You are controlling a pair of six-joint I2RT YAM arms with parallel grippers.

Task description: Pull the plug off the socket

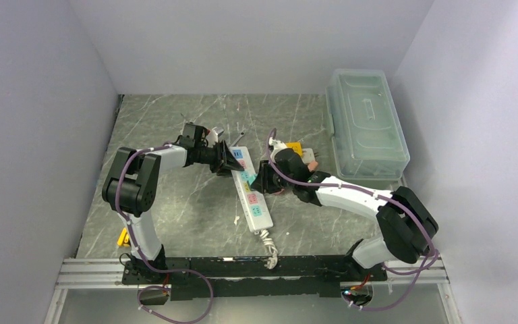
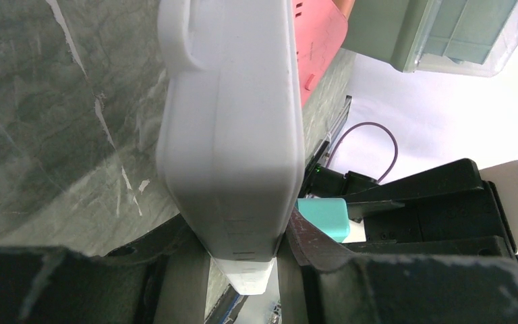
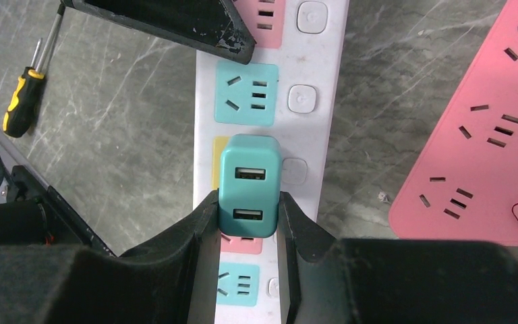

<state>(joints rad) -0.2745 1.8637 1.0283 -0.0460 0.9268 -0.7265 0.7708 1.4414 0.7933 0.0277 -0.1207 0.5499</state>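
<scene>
Top view, lower left: yellow-handled screwdriver on the grey marble-look table, well apart from the rest. Left gripper sits left of centre, narrowly open and clamped across the far end of the socket. In the left wrist view the white strip body stands edge-on with the fingers pressed on both its sides at frame bottom.

Socket lies diagonally at frame centre, running from upper left to lower right, with its white cord trailing toward the bottom edge. The teal plug is at mid-strip. In the right wrist view the plug shows two USB ports and covers the yellow outlet face, with a teal outlet above it and a pink one below. Cannot tell whether its prongs are seated or already out.

Right gripper is narrowly open, pinching the plug on both sides. In the top view it is just right of the strip.

A pink power strip lies on the table at the right of the wrist frame. A clear lidded bin stands at upper right of the top view.
</scene>
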